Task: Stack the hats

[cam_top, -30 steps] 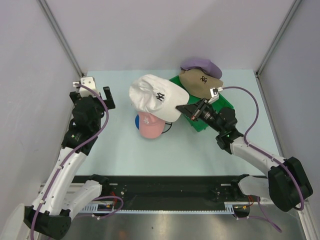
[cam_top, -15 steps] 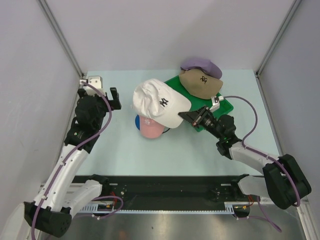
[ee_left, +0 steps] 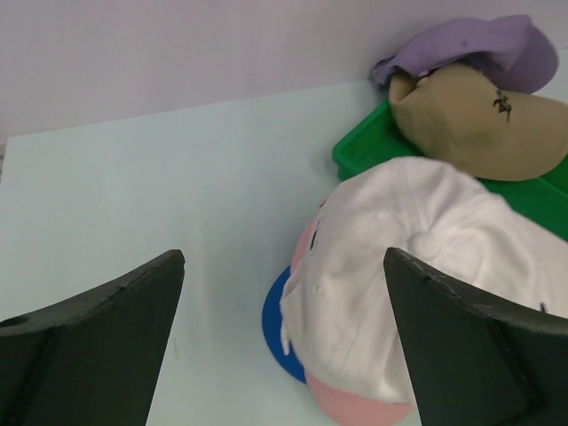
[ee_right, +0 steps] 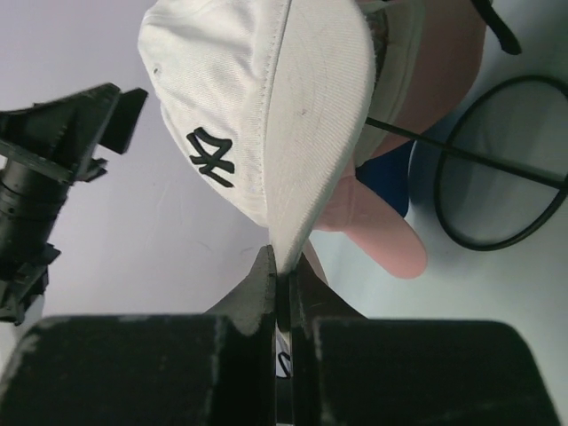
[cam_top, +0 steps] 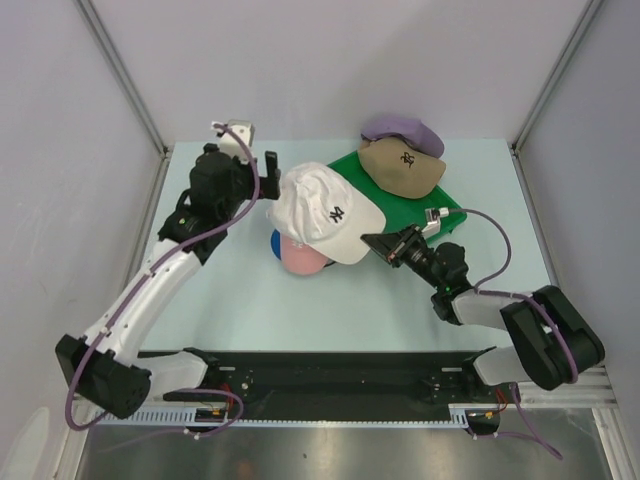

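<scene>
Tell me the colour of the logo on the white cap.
Black; the white cap shows it best in the right wrist view.

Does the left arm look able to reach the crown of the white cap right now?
Probably yes. The left gripper is open, close beside the white cap, with nothing visible between them. The right gripper pinches only the brim on the opposite side.

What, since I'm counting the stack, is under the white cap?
The pink cap shows beneath the white cap, with the edge of a blue cap lower still. Most of both is covered.
</scene>
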Controlling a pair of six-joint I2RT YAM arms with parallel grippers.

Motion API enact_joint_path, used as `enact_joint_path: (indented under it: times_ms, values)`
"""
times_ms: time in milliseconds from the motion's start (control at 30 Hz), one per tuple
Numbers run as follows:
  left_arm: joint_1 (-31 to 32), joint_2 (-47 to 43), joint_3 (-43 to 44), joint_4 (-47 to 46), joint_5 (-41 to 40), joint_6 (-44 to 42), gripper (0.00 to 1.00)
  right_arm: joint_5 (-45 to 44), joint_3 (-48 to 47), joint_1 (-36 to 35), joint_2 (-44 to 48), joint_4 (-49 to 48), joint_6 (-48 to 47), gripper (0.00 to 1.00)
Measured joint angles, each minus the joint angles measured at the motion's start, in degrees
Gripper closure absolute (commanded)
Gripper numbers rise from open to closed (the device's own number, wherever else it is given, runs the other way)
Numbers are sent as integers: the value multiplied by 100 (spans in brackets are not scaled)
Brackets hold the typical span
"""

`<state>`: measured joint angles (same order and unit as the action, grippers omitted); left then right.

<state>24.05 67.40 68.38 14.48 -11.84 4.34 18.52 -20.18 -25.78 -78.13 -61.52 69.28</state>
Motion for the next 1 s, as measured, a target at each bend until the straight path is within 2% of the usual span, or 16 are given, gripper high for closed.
enact_joint_path:
  times_ms: [233, 467, 667, 1000]
  values:
    - [321, 1130, 1080, 70, 94, -44, 0, -114, 203, 37, -1128, -1379, 402, 100]
    - [470, 1875, 1200, 144, 319, -136, 0, -297, 70, -98, -2374, -2376, 721, 100]
    - [487, 2044, 1222, 109, 343, -140, 0, -863, 55, -420, -2310, -2380, 568, 100]
    - [485, 2144, 1274, 20, -195, -136, 0, -1797, -468, -1016, -2109, -1427, 55, 100]
